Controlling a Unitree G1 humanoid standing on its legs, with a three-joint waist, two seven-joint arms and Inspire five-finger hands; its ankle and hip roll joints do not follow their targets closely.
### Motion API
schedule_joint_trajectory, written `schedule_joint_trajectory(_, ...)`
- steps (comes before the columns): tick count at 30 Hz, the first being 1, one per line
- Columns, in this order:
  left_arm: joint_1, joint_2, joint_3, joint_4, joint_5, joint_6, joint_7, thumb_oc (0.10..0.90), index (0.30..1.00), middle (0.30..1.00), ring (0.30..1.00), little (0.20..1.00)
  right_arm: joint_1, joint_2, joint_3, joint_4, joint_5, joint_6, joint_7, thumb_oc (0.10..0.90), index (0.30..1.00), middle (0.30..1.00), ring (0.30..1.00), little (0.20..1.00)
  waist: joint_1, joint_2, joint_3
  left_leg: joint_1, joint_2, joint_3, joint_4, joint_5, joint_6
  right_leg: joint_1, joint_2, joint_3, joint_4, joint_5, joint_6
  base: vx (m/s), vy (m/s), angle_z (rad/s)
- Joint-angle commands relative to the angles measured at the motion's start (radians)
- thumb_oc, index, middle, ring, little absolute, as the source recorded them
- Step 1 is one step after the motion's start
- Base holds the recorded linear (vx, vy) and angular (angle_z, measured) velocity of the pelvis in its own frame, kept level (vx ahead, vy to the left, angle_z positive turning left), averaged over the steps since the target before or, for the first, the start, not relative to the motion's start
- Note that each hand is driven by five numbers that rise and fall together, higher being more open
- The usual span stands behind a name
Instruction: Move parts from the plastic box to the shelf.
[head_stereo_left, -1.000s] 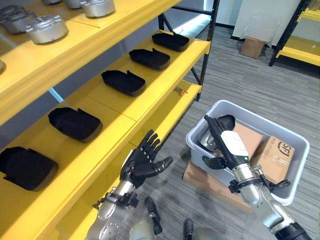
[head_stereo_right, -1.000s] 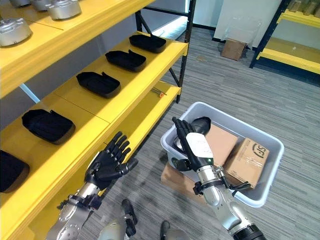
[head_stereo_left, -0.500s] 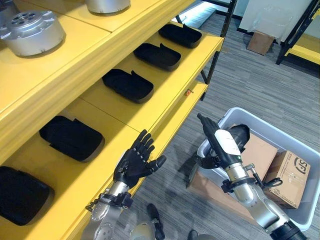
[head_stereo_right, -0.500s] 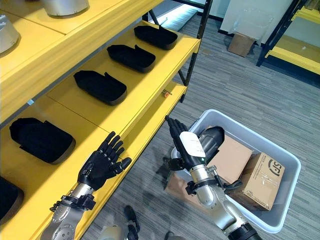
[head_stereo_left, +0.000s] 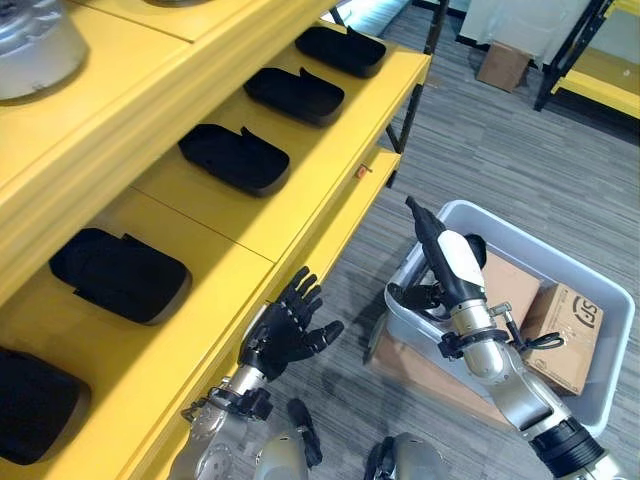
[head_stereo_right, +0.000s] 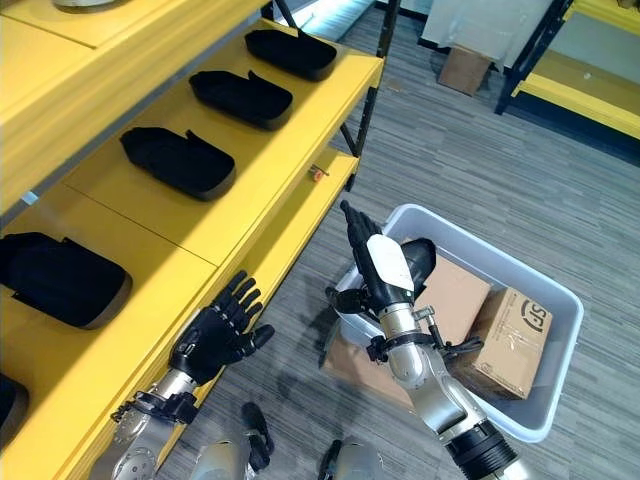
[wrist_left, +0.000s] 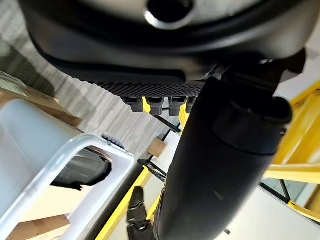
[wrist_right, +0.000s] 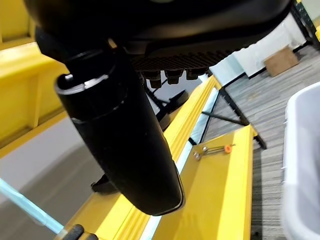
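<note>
My right hand at box rim, fingers straight, holding nothing. Dark part just behind them, in box. Left hand spread by shelf. No pickup yet.

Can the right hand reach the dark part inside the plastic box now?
Probably yes. The right hand is open, holds nothing and hovers over the plastic box by the dark part; the cardboard boxes lie beside it, not over it.
</note>
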Motion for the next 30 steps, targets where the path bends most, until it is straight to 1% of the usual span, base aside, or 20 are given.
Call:
schedule_joint_trajectory(1, -0.068, 0.011, -0.017, -0.116, 0.040, -0.131, 0.004, 0.900, 1.000, 1.000, 1.000, 1.000, -0.070, 0.032, -0.068, -0.046, -0.030, -0.048, -0.052, 0.900, 1.000, 1.000, 1.000, 1.000, -0.013, -0.012, -0.030, 0.004, 0.018, -0.068, 0.037, -0.101, -0.054, 0.019, -0.040, 0.059, -0.121, 0.104, 0.048, -0.18, -0.464, 0.23)
schedule_joint_trajectory(2, -0.101, 0.019, -0.022, -0.113, 0.030, -0.132, 0.033, 0.900, 1.000, 1.000, 1.000, 1.000, -0.054, 0.023, -0.074, -0.089, -0.039, -0.038, -0.043, 0.900, 1.000, 1.000, 1.000, 1.000, -0.034, -0.007, -0.018, 0.008, 0.056, -0.070, 0.040, -0.079, -0.075, 0.004, -0.096, 0.106, -0.236, 0.231, 0.069, -0.16, -0.524, 0.24)
schedule_joint_trajectory(3, -0.113, 0.026, -0.021, -0.113, 0.034, -0.132, 0.053, 0.900, 1.000, 1.000, 1.000, 1.000, -0.046, 0.021, -0.077, -0.106, -0.041, -0.039, -0.028, 0.900, 1.000, 1.000, 1.000, 1.000, -0.042, -0.013, -0.014, 0.016, 0.079, -0.072, 0.042, -0.079, -0.093, -0.003, -0.128, 0.123, -0.280, 0.288, 0.090, -0.11, -0.621, 0.27)
schedule_joint_trajectory(4, -0.120, 0.031, -0.019, -0.107, 0.032, -0.134, 0.063, 0.900, 1.000, 1.000, 1.000, 1.000, -0.042, 0.014, -0.079, -0.116, -0.038, -0.039, -0.020, 0.900, 1.000, 1.000, 1.000, 1.000, -0.044, -0.018, -0.016, 0.028, 0.103, -0.074, 0.041, -0.088, -0.119, -0.001, -0.153, 0.122, -0.310, 0.305, 0.113, -0.01, -0.603, 0.31)
schedule_joint_trajectory(5, -0.113, 0.037, -0.004, -0.101, 0.022, -0.134, 0.056, 0.900, 1.000, 1.000, 1.000, 1.000, -0.038, 0.000, -0.091, -0.126, -0.025, -0.042, -0.008, 0.900, 1.000, 1.000, 1.000, 1.000, -0.033, -0.026, -0.019, 0.023, 0.144, -0.074, 0.053, -0.077, -0.150, 0.030, -0.158, 0.092, -0.359, 0.286, 0.124, 0.00, -0.530, 0.26)
schedule_joint_trajectory(6, -0.109, 0.039, 0.000, -0.101, 0.022, -0.133, 0.054, 0.900, 1.000, 1.000, 1.000, 1.000, -0.034, -0.004, -0.096, -0.130, -0.024, -0.044, -0.002, 0.900, 1.000, 1.000, 1.000, 1.000, -0.030, -0.028, -0.019, 0.018, 0.154, -0.078, 0.060, -0.074, -0.157, 0.041, -0.159, 0.083, -0.369, 0.281, 0.126, -0.09, -0.553, 0.32)
schedule_joint_trajectory(7, -0.096, 0.043, 0.005, -0.105, 0.026, -0.133, 0.050, 0.900, 1.000, 1.000, 1.000, 1.000, -0.026, -0.016, -0.106, -0.137, -0.024, -0.038, 0.009, 0.900, 1.000, 1.000, 1.000, 1.000, -0.022, -0.035, -0.019, -0.002, 0.179, -0.081, 0.076, -0.049, -0.166, 0.055, -0.154, 0.066, -0.389, 0.286, 0.118, -0.04, -0.431, 0.27)
schedule_joint_trajectory(8, -0.084, 0.041, 0.012, -0.114, 0.024, -0.124, 0.042, 0.900, 1.000, 1.000, 1.000, 1.000, -0.027, -0.027, -0.110, -0.136, -0.020, -0.033, 0.022, 0.900, 1.000, 1.000, 1.000, 1.000, -0.014, -0.040, -0.023, -0.009, 0.197, -0.097, 0.090, -0.054, -0.187, 0.079, -0.140, 0.054, -0.393, 0.257, 0.125, -0.03, -0.384, 0.32)
schedule_joint_trajectory(9, -0.081, 0.041, 0.014, -0.117, 0.022, -0.120, 0.039, 0.900, 1.000, 1.000, 1.000, 1.000, -0.028, -0.029, -0.111, -0.136, -0.020, -0.033, 0.026, 0.900, 1.000, 1.000, 1.000, 1.000, -0.013, -0.041, -0.023, -0.011, 0.203, -0.100, 0.096, -0.054, -0.192, 0.085, -0.136, 0.049, -0.393, 0.250, 0.124, 0.03, -0.362, 0.29)
schedule_joint_trajectory(10, -0.048, 0.027, 0.030, -0.132, 0.002, -0.109, 0.031, 0.900, 1.000, 1.000, 1.000, 1.000, -0.049, -0.059, -0.111, -0.134, -0.025, -0.019, 0.071, 0.900, 1.000, 1.000, 1.000, 1.000, 0.000, -0.047, -0.035, 0.006, 0.235, -0.098, 0.081, -0.027, -0.211, 0.105, -0.121, 0.017, -0.386, 0.218, 0.122, 0.01, -0.292, 0.13)
schedule_joint_trajectory(12, -0.031, 0.018, 0.044, -0.143, -0.020, -0.094, 0.017, 0.900, 1.000, 1.000, 1.000, 1.000, -0.059, -0.084, -0.109, -0.144, -0.013, -0.011, 0.099, 0.900, 1.000, 1.000, 1.000, 1.000, 0.000, -0.046, -0.041, 0.015, 0.254, -0.102, 0.056, 0.010, -0.213, 0.103, -0.107, 0.010, -0.380, 0.200, 0.112, 0.00, -0.226, -0.12)
schedule_joint_trajectory(13, -0.015, 0.010, 0.054, -0.154, -0.008, -0.081, -0.002, 0.900, 1.000, 1.000, 1.000, 1.000, -0.067, -0.105, -0.108, -0.145, -0.021, -0.007, 0.125, 0.900, 1.000, 1.000, 1.000, 1.000, -0.001, -0.045, -0.048, 0.035, 0.270, -0.116, 0.033, 0.029, -0.223, 0.110, -0.096, 0.015, -0.368, 0.176, 0.105, 0.04, -0.188, -0.31)
schedule_joint_trajectory(14, 0.002, 0.005, 0.061, -0.162, 0.012, -0.077, -0.020, 0.900, 1.000, 1.000, 1.000, 1.000, -0.074, -0.126, -0.112, -0.141, -0.026, -0.005, 0.149, 0.900, 1.000, 1.000, 1.000, 1.000, -0.001, -0.042, -0.057, 0.053, 0.278, -0.128, 0.008, 0.045, -0.228, 0.113, -0.091, 0.019, -0.362, 0.165, 0.097, 0.10, -0.186, -0.41)
schedule_joint_trajectory(17, 0.040, 0.004, 0.087, -0.179, -0.022, -0.056, -0.045, 0.900, 1.000, 1.000, 1.000, 1.000, -0.078, -0.184, -0.130, -0.140, -0.032, -0.032, 0.185, 0.900, 1.000, 1.000, 1.000, 1.000, -0.005, -0.035, -0.080, 0.102, 0.286, -0.151, -0.048, 0.076, -0.240, 0.118, -0.075, 0.032, -0.353, 0.147, 0.077, 0.09, -0.125, -0.15)
schedule_joint_trajectory(19, 0.046, 0.006, 0.098, -0.177, -0.021, -0.045, -0.055, 0.900, 1.000, 1.000, 1.000, 1.000, -0.098, -0.217, -0.137, -0.135, -0.053, -0.050, 0.222, 0.900, 1.000, 1.000, 1.000, 1.000, -0.011, -0.031, -0.095, 0.122, 0.303, -0.171, -0.057, 0.102, -0.247, 0.115, -0.053, 0.048, -0.335, 0.124, 0.053, 0.10, -0.108, -0.02)
schedule_joint_trajectory(21, 0.045, 0.006, 0.097, -0.174, -0.019, -0.044, -0.056, 0.900, 1.000, 1.000, 1.000, 1.000, -0.113, -0.231, -0.137, -0.127, -0.080, -0.057, 0.237, 0.900, 1.000, 1.000, 1.000, 1.000, -0.013, -0.028, -0.102, 0.127, 0.312, -0.175, -0.058, 0.112, -0.248, 0.109, -0.041, 0.053, -0.326, 0.117, 0.043, 0.07, -0.075, -0.05)
schedule_joint_trajectory(23, 0.040, 0.009, 0.092, -0.161, -0.023, -0.052, -0.050, 0.900, 1.000, 1.000, 1.000, 1.000, -0.141, -0.258, -0.132, -0.112, -0.104, -0.090, 0.247, 0.900, 1.000, 1.000, 1.000, 1.000, -0.017, -0.025, -0.108, 0.132, 0.324, -0.187, -0.051, 0.129, -0.253, 0.097, -0.025, 0.061, -0.300, 0.100, 0.029, 0.08, -0.059, -0.07)
schedule_joint_trajectory(26, 0.024, 0.008, 0.083, -0.138, -0.030, -0.056, -0.049, 0.900, 1.000, 1.000, 1.000, 1.000, -0.174, -0.283, -0.126, -0.092, -0.147, -0.129, 0.248, 0.900, 1.000, 1.000, 1.000, 1.000, -0.022, -0.022, -0.111, 0.135, 0.331, -0.205, -0.038, 0.135, -0.253, 0.078, -0.011, 0.076, -0.256, 0.075, 0.017, 0.07, -0.032, -0.14)
schedule_joint_trajectory(27, 0.015, 0.008, 0.076, -0.127, -0.025, -0.055, -0.052, 0.900, 1.000, 1.000, 1.000, 1.000, -0.189, -0.296, -0.125, -0.084, -0.197, -0.146, 0.247, 0.900, 1.000, 1.000, 1.000, 1.000, -0.023, -0.023, -0.111, 0.134, 0.330, -0.215, -0.031, 0.135, -0.252, 0.069, -0.007, 0.084, -0.234, 0.064, 0.013, 0.09, -0.025, -0.15)
schedule_joint_trajectory(30, -0.001, 0.012, 0.058, -0.111, -0.019, -0.046, -0.055, 0.900, 1.000, 1.000, 1.000, 1.000, -0.232, -0.334, -0.118, -0.070, -0.266, -0.188, 0.218, 0.900, 1.000, 1.000, 1.000, 1.000, -0.022, -0.021, -0.109, 0.125, 0.322, -0.240, -0.015, 0.118, -0.246, 0.046, -0.002, 0.100, -0.187, 0.046, 0.009, 0.09, -0.021, -0.06)
